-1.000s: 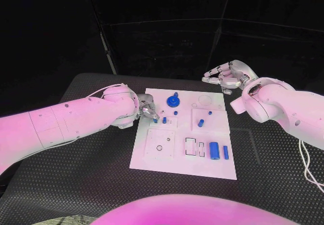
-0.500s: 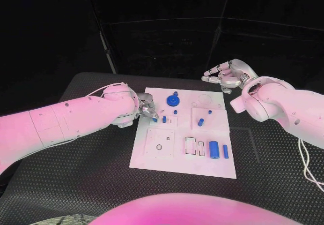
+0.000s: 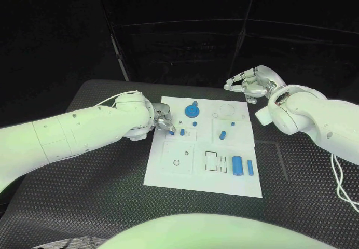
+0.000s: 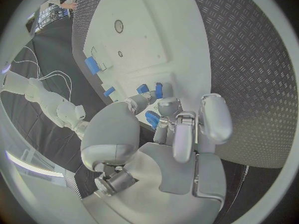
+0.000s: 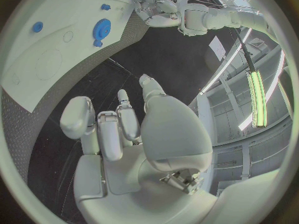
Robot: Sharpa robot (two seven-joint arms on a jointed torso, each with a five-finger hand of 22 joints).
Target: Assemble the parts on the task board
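Little has moved over the past second — the left hand (image 3: 163, 123) stays at the left edge of the white board (image 3: 179, 174) and the right hand (image 3: 250, 83) stays raised beyond the board's far right corner, well apart from any part. In the left wrist view the left hand's fingertips (image 4: 149, 115) close on a small blue peg (image 4: 151, 118), pinching it just beside two other short blue pegs (image 4: 157, 89) that stand in the board. The right hand holds nothing, its fingers loosely curled but apart. A blue gear (image 3: 192, 110) sits near the board's far edge, and a blue cylinder (image 3: 237, 165) lies with a thinner blue bar (image 3: 250, 167) near the right side. The likely trouble is the pinch itself — a peg this small could tilt or slip if the fingers shift, then jam at its hole. Crowded fingers might also knock the neighbouring pegs, or nudge the board across the table (image 3: 90, 207).
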